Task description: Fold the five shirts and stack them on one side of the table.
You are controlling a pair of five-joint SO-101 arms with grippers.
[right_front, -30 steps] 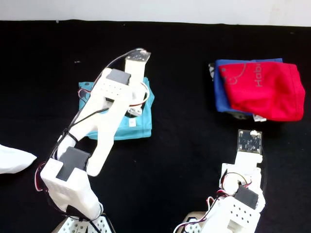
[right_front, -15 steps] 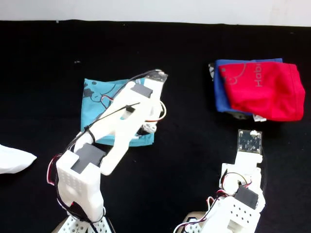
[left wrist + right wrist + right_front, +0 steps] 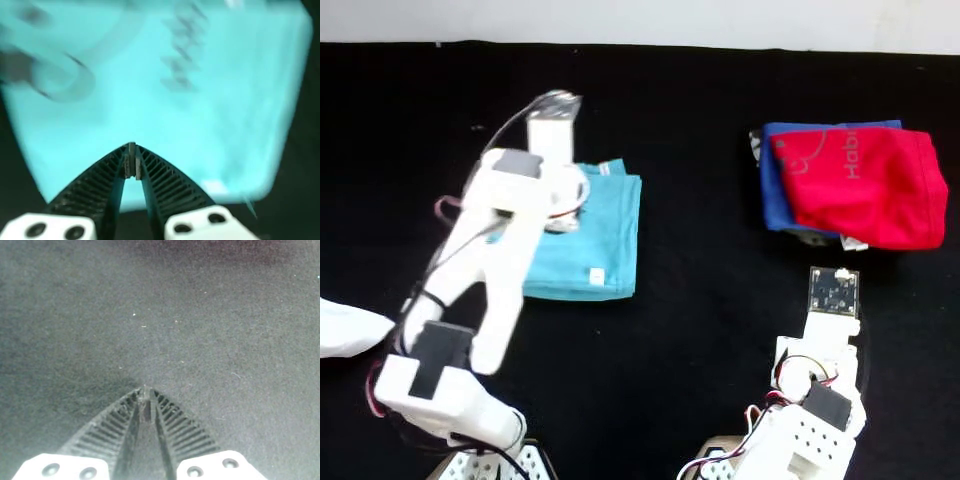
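The teal shirt point(image 3: 595, 245) is seen just under the left claw point(image 3: 133, 167), pressed together; the stack point(image 3: 860, 185) lies upper right.

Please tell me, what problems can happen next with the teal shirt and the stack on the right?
The left hand is shut over the folded teal shirt; if it drags across the cloth, the fold may open.
The red shirt lies skewed on the blue shirt and overhangs it, so another shirt put on top could slide off.
The white shirt lies far left, perhaps hard to reach.
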